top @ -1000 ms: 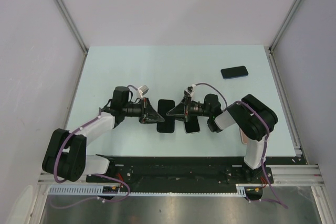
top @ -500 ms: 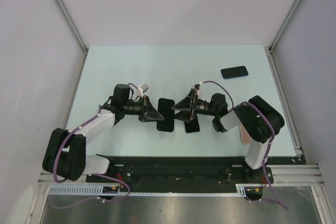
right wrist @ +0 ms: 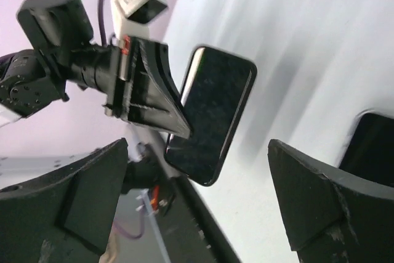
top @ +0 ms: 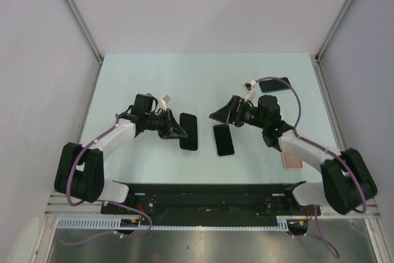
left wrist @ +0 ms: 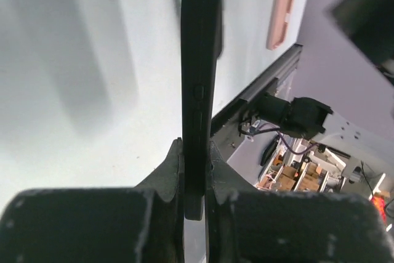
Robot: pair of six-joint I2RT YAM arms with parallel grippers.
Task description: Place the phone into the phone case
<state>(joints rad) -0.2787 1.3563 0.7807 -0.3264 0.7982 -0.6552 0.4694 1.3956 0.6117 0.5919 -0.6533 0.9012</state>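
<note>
My left gripper (top: 180, 131) (left wrist: 196, 147) is shut on the long side of a black phone (top: 188, 131) (left wrist: 200, 60) and holds it tilted just above the table. The left wrist view shows the phone edge-on, with its side buttons. In the right wrist view its glossy face (right wrist: 212, 115) is turned toward my right gripper (top: 217, 115) (right wrist: 198, 146). That gripper is wide open, holds nothing and hangs to the phone's right, apart from it. A pink phone case (top: 291, 160) (left wrist: 283, 4) lies at the near right, partly under the right arm.
A second black slab (top: 225, 140) (right wrist: 372, 146) lies flat between the grippers; whether it is a phone or a case I cannot tell. A third black slab (top: 274, 84) lies at the back right. Walls and rails close in the pale table (top: 154, 78).
The right gripper opened, let go by the phone's edge and drew back to the upper right. The left gripper moved the phone a little left. The slab on the table stayed put.
</note>
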